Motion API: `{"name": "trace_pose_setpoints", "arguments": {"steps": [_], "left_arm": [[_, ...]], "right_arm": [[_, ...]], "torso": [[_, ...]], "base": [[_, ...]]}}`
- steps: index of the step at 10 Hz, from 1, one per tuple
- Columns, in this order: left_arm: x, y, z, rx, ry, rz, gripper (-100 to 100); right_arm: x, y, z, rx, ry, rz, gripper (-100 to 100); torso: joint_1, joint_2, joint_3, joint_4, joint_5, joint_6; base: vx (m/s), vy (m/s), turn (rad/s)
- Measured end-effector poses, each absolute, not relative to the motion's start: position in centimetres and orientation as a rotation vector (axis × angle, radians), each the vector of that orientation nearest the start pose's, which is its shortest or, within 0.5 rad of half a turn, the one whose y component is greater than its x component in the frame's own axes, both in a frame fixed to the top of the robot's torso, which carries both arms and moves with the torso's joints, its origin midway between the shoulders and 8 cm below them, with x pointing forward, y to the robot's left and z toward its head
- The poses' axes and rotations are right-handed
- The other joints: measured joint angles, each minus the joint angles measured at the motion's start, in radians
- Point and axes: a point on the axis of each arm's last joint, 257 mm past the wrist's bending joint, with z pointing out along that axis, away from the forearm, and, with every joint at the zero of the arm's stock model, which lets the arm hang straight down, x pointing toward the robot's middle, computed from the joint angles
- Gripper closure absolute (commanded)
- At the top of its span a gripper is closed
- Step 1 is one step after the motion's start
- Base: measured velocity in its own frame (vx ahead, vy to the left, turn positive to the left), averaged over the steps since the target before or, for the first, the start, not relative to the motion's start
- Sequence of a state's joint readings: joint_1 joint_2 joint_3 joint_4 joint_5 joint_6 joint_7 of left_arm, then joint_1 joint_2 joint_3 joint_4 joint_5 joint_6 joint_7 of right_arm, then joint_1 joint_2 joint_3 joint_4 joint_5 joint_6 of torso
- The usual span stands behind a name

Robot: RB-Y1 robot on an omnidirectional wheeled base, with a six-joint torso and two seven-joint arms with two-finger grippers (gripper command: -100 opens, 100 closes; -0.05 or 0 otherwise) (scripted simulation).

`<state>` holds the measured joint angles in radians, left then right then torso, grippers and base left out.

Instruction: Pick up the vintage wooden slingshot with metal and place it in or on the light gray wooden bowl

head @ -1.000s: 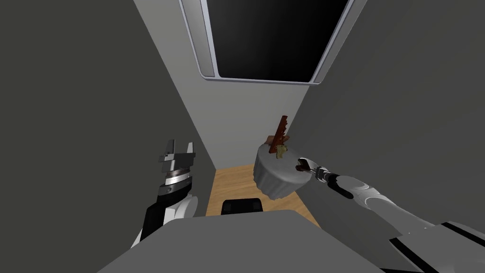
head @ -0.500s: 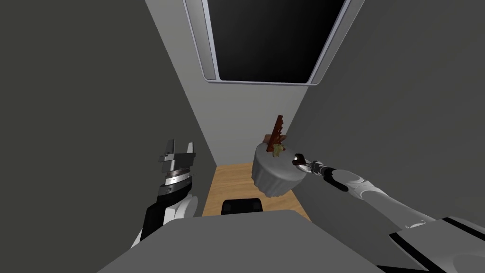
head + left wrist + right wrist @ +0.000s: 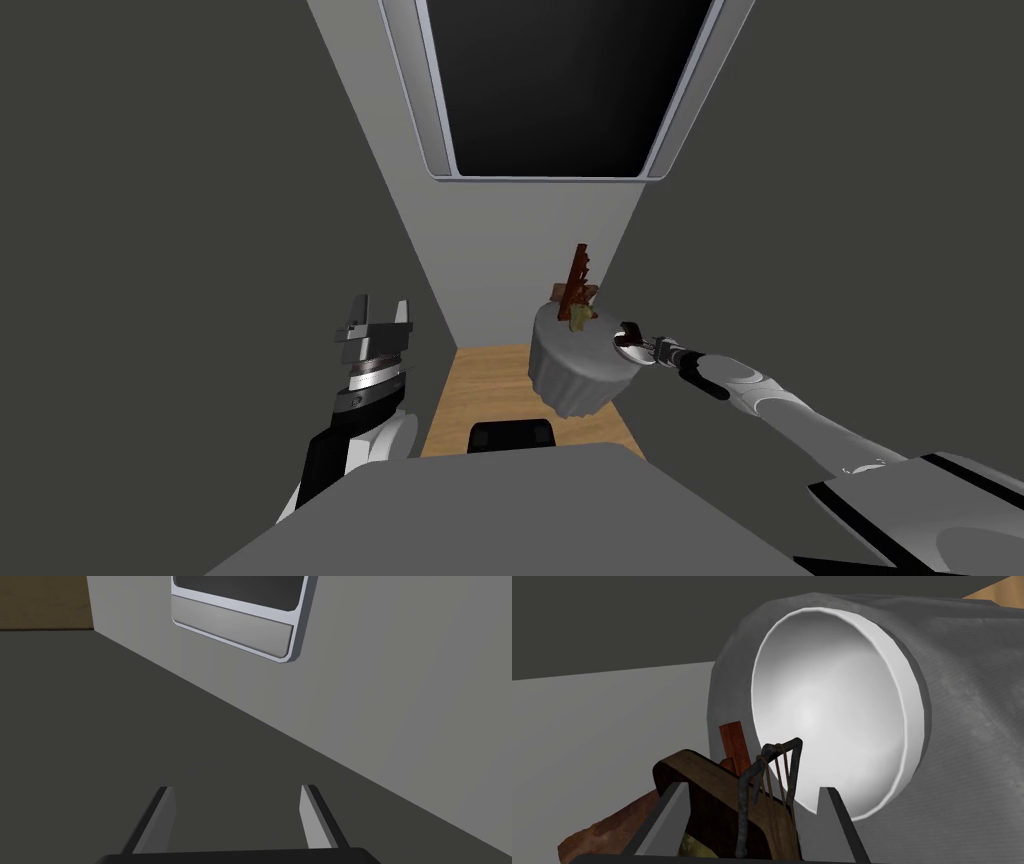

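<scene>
Over on the left, the left gripper (image 3: 381, 305) hangs raised and idle beside the wall, fingers wide with nothing between them. Moving across to the cloth-draped round worktop (image 3: 570, 385): a toothed red-brown piece (image 3: 577, 275) stands at its far edge, right next to the pale bowl (image 3: 907, 691). And here's the right gripper (image 3: 752, 786), pointing down at the bowl's near rim with the slingshot (image 3: 712, 801) between its fingers. Those fingers stand wide too; the dark handle lies against one finger, and there's a visible gap at the other, so I can't tell how firmly it's carried.

That's the worry! Only the metal fork reaches over the bowl's hollow; the handle hangs outside the rim, above the red-brown clutter. Let go here and it likely clips the rim and tips out onto the cloth. The bands could also snag a finger.
</scene>
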<state>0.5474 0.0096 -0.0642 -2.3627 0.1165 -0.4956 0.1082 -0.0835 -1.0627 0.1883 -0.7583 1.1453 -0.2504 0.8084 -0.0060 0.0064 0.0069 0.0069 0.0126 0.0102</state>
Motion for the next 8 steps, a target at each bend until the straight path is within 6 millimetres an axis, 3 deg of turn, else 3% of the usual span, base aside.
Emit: {"name": "trace_pose_setpoints", "arguments": {"steps": [3,4,5,8], "left_arm": [[32.6,27.4,4.4,-0.744,0.491,-1.534,0],[32.6,27.4,4.4,-0.744,0.491,-1.534,0],[32.6,27.4,4.4,-0.744,0.491,-1.534,0],[32.6,27.4,4.4,-0.744,0.491,-1.534,0]], "right_arm": [[40.4,-71.2,-31.6,-1.264,2.050,-1.066,-100],[40.4,-71.2,-31.6,-1.264,2.050,-1.066,0],[40.4,-71.2,-31.6,-1.264,2.050,-1.066,-100],[40.1,-72.4,-29.5,-1.277,2.050,-1.057,-100]], "torso": [[0.002,0.000,0.000,0.000,0.001,0.000],[0.002,0.000,0.000,0.000,0.001,0.000],[0.003,0.000,0.000,0.000,0.001,0.000],[0.006,-0.003,-0.002,-0.001,0.002,0.000]], "base": [[0.000,0.000,0.000],[0.000,0.000,0.000],[0.020,0.029,-0.013],[0.048,0.059,-0.015]]}}
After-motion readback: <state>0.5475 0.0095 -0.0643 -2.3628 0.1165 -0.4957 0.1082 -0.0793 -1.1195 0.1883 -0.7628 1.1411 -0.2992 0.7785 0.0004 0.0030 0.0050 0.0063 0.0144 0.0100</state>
